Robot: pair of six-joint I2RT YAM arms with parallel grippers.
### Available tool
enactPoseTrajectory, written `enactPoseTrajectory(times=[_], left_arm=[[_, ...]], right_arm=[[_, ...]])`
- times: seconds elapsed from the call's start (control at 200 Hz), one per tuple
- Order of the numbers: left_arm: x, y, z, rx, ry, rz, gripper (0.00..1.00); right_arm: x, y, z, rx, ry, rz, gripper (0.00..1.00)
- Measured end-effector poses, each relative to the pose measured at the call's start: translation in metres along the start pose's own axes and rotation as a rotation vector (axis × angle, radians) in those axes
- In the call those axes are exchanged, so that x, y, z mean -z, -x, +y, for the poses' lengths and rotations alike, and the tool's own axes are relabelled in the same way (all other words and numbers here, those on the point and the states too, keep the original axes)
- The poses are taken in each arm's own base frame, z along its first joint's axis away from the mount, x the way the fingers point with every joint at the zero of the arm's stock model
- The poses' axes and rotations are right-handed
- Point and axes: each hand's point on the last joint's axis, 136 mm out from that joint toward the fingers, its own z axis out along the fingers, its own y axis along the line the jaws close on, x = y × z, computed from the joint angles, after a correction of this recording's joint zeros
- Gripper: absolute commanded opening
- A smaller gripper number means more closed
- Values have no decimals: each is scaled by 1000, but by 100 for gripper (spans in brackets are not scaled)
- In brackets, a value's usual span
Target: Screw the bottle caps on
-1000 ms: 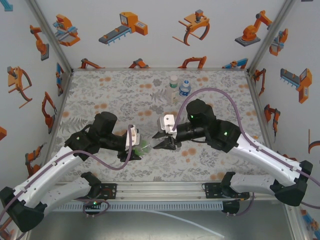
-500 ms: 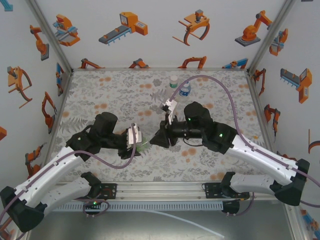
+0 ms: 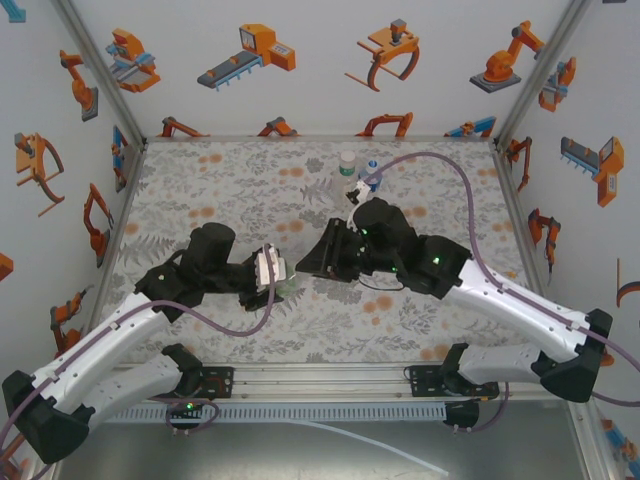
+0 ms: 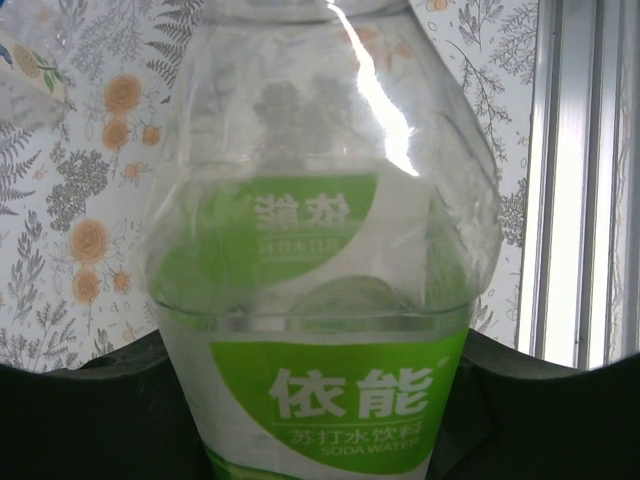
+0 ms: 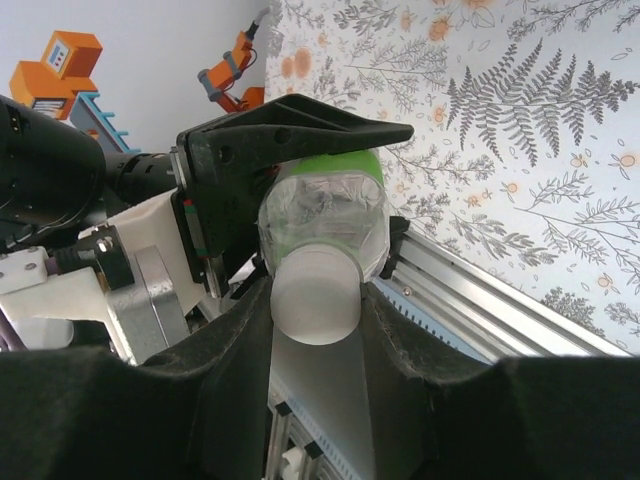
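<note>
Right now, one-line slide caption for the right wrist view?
Right gripper straddles the whitish cap on the green-labelled bottle, itself clamped by the left gripper.

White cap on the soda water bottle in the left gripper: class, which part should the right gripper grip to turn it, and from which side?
Grip the white cap by its round side wall, fingers on opposite sides, coming end-on along the neck. The left gripper clamps the soda water bottle with its mouth towards the right gripper, so the wall is likely reachable there.
</note>
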Motion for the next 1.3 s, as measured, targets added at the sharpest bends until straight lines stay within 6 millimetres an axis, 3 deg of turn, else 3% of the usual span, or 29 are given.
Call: enactPoseTrajectory(times=[0.105, 0.235, 0.376, 0.616, 0.751, 0.941, 1.177, 1.302], left_arm=[[0, 11, -5, -35, -27, -48, 0], [0, 18, -9, -54, -53, -82, 0], [1, 22, -15, -57, -88, -106, 0], [3, 27, -25, -55, -139, -140, 0], [4, 27, -29, -51, -158, -146, 0], [5, 26, -31, -41, -166, -141, 0], [5, 26, -31, -32, -167, -138, 0], [6, 26, -31, -27, -167, -139, 0]], right_arm=[[5, 4, 11, 91, 19, -14, 59], [20, 11, 26, 280, 59, -51, 60], [45, 8, 45, 602, 140, -81, 60], [62, -25, 64, 1204, 326, -34, 58], [63, -46, 68, 1419, 449, 11, 56], [61, -60, 69, 1564, 523, 13, 53], [55, -63, 62, 1608, 528, 20, 41], [54, -63, 64, 1620, 532, 12, 40]])
